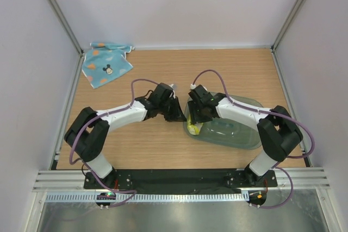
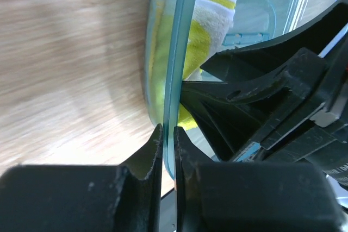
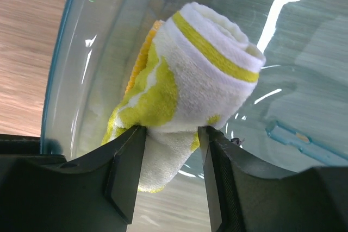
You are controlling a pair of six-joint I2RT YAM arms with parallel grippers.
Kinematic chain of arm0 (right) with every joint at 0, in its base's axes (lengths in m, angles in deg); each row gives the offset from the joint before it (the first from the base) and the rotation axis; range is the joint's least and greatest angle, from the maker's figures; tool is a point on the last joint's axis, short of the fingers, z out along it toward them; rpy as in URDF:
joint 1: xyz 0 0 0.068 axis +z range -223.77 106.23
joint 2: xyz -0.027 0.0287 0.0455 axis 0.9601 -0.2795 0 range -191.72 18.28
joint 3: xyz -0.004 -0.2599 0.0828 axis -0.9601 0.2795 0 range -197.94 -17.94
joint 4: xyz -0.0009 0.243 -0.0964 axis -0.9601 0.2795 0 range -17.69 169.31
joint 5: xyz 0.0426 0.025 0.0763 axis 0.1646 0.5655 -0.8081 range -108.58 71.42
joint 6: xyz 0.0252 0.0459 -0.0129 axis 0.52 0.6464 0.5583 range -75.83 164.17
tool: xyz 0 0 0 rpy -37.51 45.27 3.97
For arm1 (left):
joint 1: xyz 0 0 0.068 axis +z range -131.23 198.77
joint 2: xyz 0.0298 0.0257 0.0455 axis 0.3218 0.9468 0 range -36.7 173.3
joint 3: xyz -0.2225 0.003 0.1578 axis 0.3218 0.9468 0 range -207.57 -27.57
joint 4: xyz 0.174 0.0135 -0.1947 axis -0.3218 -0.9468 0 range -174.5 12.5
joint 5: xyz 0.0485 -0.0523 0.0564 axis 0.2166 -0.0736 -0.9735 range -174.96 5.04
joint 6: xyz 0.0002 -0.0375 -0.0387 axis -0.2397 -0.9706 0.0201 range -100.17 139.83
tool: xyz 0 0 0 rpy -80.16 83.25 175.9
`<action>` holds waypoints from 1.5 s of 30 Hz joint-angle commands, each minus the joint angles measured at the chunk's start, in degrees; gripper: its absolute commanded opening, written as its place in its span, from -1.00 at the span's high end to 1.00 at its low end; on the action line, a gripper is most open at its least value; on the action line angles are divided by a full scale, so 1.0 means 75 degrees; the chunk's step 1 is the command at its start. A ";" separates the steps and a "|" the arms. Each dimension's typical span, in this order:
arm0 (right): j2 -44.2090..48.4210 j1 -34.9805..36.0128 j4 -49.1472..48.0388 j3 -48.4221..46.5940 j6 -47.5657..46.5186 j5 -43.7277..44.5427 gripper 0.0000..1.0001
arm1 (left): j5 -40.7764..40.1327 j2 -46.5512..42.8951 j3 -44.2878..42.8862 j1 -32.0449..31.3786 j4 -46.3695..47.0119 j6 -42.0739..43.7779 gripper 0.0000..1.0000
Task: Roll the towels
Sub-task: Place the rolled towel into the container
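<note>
The yellow towel (image 3: 196, 63) is rolled up and sits inside the clear bluish tub (image 1: 234, 134). My right gripper (image 3: 171, 134) is half open around the lower end of the roll, a finger on each side. The towel also shows in the top view (image 1: 192, 129) and in the left wrist view (image 2: 209, 23). My left gripper (image 2: 168, 137) is shut on the thin rim of the tub (image 2: 176, 52) at its left edge, right beside my right gripper (image 1: 196, 117). The light blue towel (image 1: 106, 63) with the mouse face lies loosely spread at the table's far left corner, away from both grippers.
The tub takes up the right middle of the wooden table (image 1: 163, 145). White walls with metal posts (image 1: 57, 9) enclose the table on three sides. The arm bases stand on a black plate (image 1: 174, 177) at the near edge.
</note>
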 commanded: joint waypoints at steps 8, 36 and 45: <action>0.1274 0.0094 0.1521 -0.0610 -0.0109 0.0842 -0.15 | 0.0070 -0.0116 0.0382 -0.0300 0.0099 -0.0822 0.85; 0.2330 -0.0972 0.1839 0.0842 0.0465 0.0528 0.54 | -0.0364 0.0681 -0.0391 -0.1144 0.0100 -0.1819 0.88; 0.2763 -0.0984 0.1453 0.1686 0.0899 -0.0293 0.76 | -0.0399 0.0833 -0.0461 -0.1179 0.0088 -0.1866 0.90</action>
